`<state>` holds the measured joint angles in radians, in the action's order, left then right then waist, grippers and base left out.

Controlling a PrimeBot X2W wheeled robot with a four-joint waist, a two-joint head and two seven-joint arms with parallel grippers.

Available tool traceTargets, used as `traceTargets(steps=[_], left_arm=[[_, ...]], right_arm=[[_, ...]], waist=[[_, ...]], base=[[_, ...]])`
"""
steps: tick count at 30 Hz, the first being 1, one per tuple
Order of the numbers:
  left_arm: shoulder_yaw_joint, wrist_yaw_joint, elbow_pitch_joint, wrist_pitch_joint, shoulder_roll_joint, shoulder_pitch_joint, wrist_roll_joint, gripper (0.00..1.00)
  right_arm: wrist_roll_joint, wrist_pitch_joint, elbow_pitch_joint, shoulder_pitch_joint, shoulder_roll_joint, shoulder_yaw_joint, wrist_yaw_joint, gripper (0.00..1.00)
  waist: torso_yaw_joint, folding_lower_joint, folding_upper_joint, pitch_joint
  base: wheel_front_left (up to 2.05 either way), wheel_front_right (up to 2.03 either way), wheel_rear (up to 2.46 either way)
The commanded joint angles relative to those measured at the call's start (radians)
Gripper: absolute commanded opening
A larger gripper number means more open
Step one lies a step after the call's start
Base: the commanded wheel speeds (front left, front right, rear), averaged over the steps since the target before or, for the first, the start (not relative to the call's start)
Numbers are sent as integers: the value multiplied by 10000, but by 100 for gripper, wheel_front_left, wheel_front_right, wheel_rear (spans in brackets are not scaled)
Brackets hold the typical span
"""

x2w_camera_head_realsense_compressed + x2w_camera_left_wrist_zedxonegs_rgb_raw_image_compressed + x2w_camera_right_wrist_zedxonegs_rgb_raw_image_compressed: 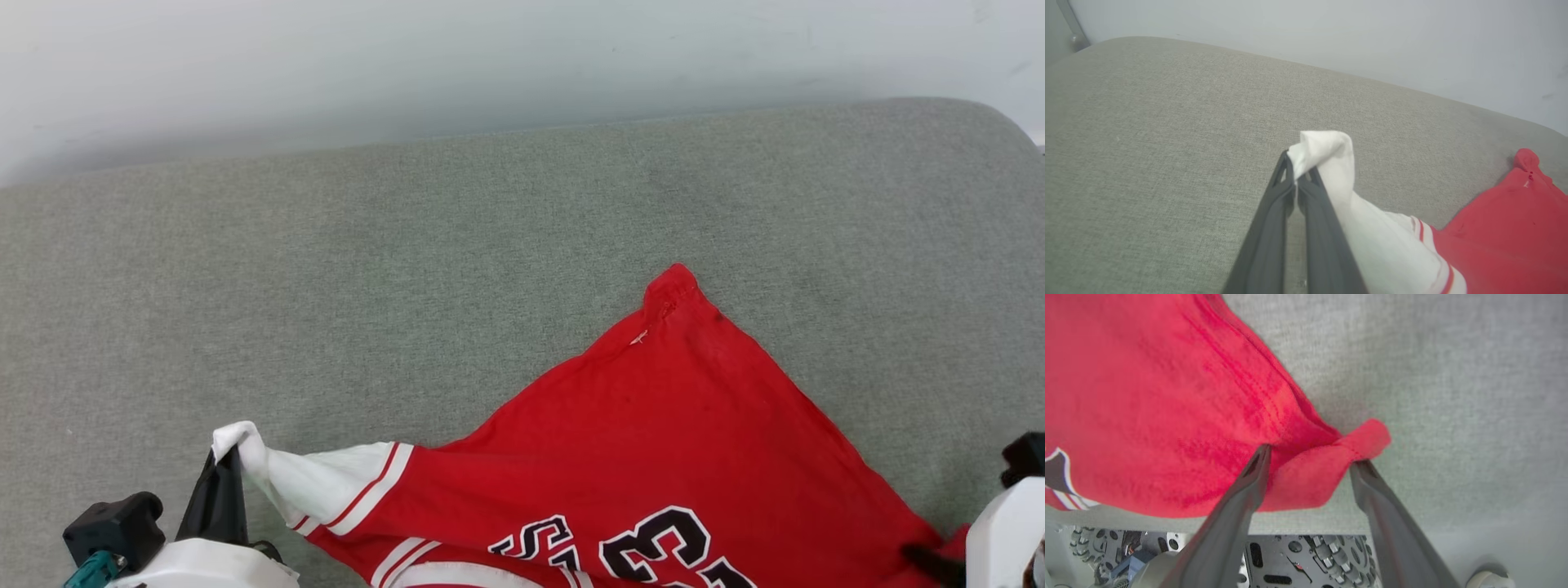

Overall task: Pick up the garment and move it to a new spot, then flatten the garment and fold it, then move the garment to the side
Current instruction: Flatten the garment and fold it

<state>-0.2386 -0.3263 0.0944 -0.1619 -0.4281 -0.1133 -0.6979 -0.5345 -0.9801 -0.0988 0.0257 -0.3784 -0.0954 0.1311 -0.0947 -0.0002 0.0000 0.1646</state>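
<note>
Garment point(694, 425), bright red, lies spread on a grey-green padded surface point(392, 278). One red corner points away from the robot, and the near part runs off the lower edge of the head view. Black figures outlined in white point(653, 543) show on that near part. The garment's white sleeve point(326, 486), edged with thin red stripes, is drawn out sideways from the red body.

The left gripper point(231, 457) is at the tip of that sleeve. Its two dark fingers are pressed together with the white cloth pinched between them. The left wrist view shows a small bunch of cloth standing out past the fingertips. From the grip the sleeve runs fairly straight back to the red body.

The right gripper point(1310, 457) is at the garment's opposite end, on a red hemmed corner. Its fingers stand wide apart. The corner is folded over into a small roll that spans the gap and touches both fingertips, lying loose between them. From there the red cloth fans out flat.

Just beside that corner, past the edge of the upholstery, grey machine parts point(1306, 555) with holes and toothed wheels show between the fingers. Beyond the garment's far corner, bare upholstery runs to a pale wall point(408, 65).
</note>
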Motion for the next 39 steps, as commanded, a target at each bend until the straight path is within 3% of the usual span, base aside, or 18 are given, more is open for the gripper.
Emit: traceTargets(steps=[1, 10, 15, 20, 29, 34, 35, 36, 37, 39], left_arm=[[-16, -69, 105, 39, -60, -19, 97, 0], [-260, -166, 753, 193, -84, 618, 374, 0], [-566, -143, 1195, 246, -79, 1150, 716, 0], [-920, -62, 1519, 330, 39, 1701, 985, 0], [-1431, 399, 1180, -36, 552, 2721, 1079, 0], [-1541, 602, 805, -238, 742, 2975, 1003, 0], [-1543, 618, 754, -265, 751, 3004, 987, 0], [-1552, 635, 698, -276, 759, 3032, 971, 0], [-1559, 672, 641, -301, 766, 3055, 980, 0], [-1552, 706, 523, -315, 755, 3063, 941, 0]], right_arm=[[120, 490, 131, -130, 100, -152, -7, 100], [421, 4268, 223, -1932, 480, -346, -6, 100], [118, 5041, -167, -3247, 301, 256, -7, 100], [-276, 3723, -319, -4710, -176, 1116, -7, 100], [-307, -729, -821, -7050, -154, 2517, -7, 100], [-168, -1671, -1444, -7014, 58, 3224, -6, 100], [-154, -1750, -1568, -6948, 68, 3323, -6, 94], [-213, -1790, -1665, -6890, 97, 3394, -6, 44], [-268, -1808, -1731, -6864, 110, 3487, -6, 4], [-377, -1754, -1823, -6877, 95, 3633, -6, 0]], waist=[[-16, 2, 0, 46], [185, 2, 0, 804], [473, 2, 0, 1391], [903, 2, 0, 1985], [1808, 2, 0, 3048], [2049, 2, 0, 3291], [2069, 2, 0, 3296], [2087, 2, 0, 3300], [2101, 2, 0, 3297], [2098, 2, 0, 3258]], base=[[0, 0, 0], [0, 0, 0], [0, 0, 0], [0, 0, 0], [0, 0, 0], [0, 0, 0], [0, 0, 0], [0, 0, 0], [0, 0, 0], [0, 0, 0]])
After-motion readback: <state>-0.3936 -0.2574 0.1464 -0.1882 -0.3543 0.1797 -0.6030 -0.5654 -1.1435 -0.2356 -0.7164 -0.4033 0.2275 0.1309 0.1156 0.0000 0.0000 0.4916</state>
